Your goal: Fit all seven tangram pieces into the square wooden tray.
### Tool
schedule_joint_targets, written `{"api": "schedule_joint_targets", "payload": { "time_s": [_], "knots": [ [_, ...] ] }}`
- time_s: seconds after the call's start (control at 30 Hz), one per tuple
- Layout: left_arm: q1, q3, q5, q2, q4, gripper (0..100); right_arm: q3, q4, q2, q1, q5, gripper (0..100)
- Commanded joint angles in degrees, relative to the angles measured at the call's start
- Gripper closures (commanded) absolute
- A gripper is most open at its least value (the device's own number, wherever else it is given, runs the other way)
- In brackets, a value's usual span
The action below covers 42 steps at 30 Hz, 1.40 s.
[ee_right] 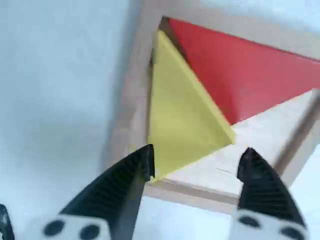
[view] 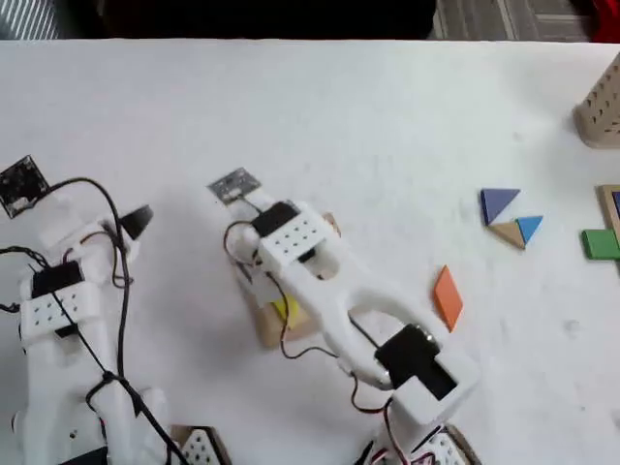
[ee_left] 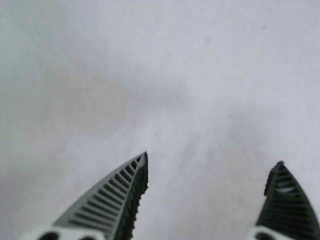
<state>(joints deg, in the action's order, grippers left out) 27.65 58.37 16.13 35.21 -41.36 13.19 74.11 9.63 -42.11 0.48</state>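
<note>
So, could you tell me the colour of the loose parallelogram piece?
The parallelogram is orange; best in the high view.

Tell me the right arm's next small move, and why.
Probably lift the open right gripper clear of the tray: the yellow triangle already lies inside beside the red triangle, and the orange piece waits on the table.

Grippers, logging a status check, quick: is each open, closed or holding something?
Left gripper: open, empty, over the white table.
Right gripper: open, empty, over the yellow triangle piece in the square wooden tray.
</note>
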Motion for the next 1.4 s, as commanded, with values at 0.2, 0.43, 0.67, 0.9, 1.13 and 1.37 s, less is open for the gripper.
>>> {"api": "schedule_joint_targets", "payload": {
  "time_s": [0.2,0.43,0.67,0.9,1.13,1.37],
  "knots": [
    [-1.54,-0.53,-1.32,1.45,1.23,63,0.0,0.57,-0.84,6.29,3.43,98.0],
    [-1.54,-0.53,-1.32,1.45,1.23,63,8.7,-3.3,-11.38,6.55,5.8,98.0],
    [-1.54,-0.44,-1.41,1.45,1.23,63,18.46,-10.33,-16.22,10.86,8.35,98.1],
    [-2.15,-0.44,-1.49,1.45,1.23,63,20.75,-14.37,-8.84,5.23,8.7,98.1],
    [-2.15,-0.44,-1.49,1.45,1.23,63,21.01,-14.37,-8.84,0.4,8.7,98.1],
    [-2.15,-0.44,-1.49,1.45,1.23,63,20.92,-12.44,-11.38,-0.57,8.7,98.1]
  ]
}}
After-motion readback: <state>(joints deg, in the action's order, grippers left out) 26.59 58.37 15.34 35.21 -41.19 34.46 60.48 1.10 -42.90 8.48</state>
